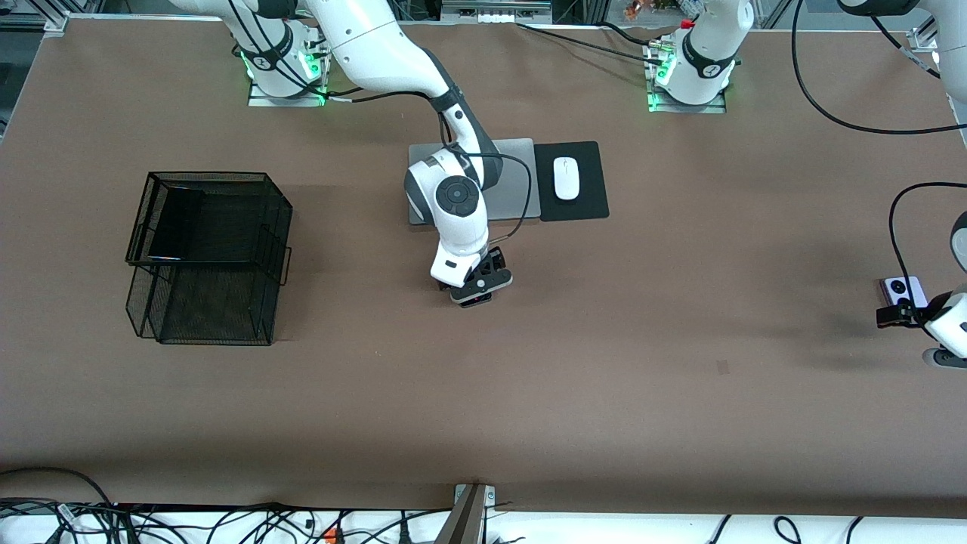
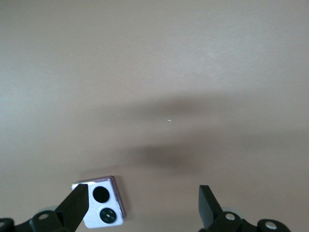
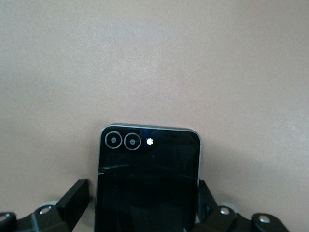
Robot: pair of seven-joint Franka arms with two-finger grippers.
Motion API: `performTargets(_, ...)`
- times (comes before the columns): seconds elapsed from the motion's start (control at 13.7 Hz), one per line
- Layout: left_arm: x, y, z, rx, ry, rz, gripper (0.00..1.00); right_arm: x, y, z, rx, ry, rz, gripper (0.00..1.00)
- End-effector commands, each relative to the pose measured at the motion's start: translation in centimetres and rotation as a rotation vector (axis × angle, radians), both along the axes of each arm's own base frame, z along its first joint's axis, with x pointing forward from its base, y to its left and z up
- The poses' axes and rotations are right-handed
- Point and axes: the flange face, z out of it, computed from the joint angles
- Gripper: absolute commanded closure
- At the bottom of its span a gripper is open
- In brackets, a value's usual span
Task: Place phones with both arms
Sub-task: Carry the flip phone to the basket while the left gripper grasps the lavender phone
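The right gripper [image 1: 477, 291] is low over the middle of the bench [image 1: 604, 393], nearer the front camera than the silver laptop [image 1: 521, 181], its jaws spread with a finger [image 3: 77, 195] just beside each edge of the dark flip phone [image 3: 149, 179]; whether they touch it I cannot tell. At the left arm's end of the bench, the left gripper [image 2: 142, 205] hangs open just beside the lavender-white phone [image 2: 104, 205], which lies flat.

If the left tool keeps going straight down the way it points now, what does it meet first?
Probably bare table. The left tool is open, and the lavender phone lies off to one side by one finger, not between them. Depth is unclear.
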Motion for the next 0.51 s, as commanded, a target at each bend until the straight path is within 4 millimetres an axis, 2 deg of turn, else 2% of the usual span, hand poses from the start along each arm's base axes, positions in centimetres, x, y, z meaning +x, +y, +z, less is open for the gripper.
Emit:
performTargets(0.0, -2.9, 3.9, -1.7, 0.018, -0.064, -0.003, 0.00, 0.6, 0.1, -0.4, 0.017, -0.015, 0.017, 0.69)
performTargets(0.07, -3.3, 5.1, -2.3, 0.011, -0.078, 0.025, 0.00, 0.7, 0.0, -0.3, 0.019, -0.016, 0.016, 0.83)
performTargets(0.15, -3.7, 5.7, -2.6, 0.009, -0.078, 0.044, 0.00, 0.7, 0.0, -0.2, 0.019, -0.017, 0.015, 0.92)
performTargets(0.22, -4.1, 6.5, -2.9, 0.007, -0.074, 0.058, 0.00, 0.8, 0.0, -0.1, 0.020, -0.018, 0.013, 0.96)
performTargets(0.44, -5.5, 9.1, -2.8, 0.004, -0.077, 0.098, 0.00, 1.2, -0.2, 1.0, 0.029, -0.024, -0.001, 0.96)
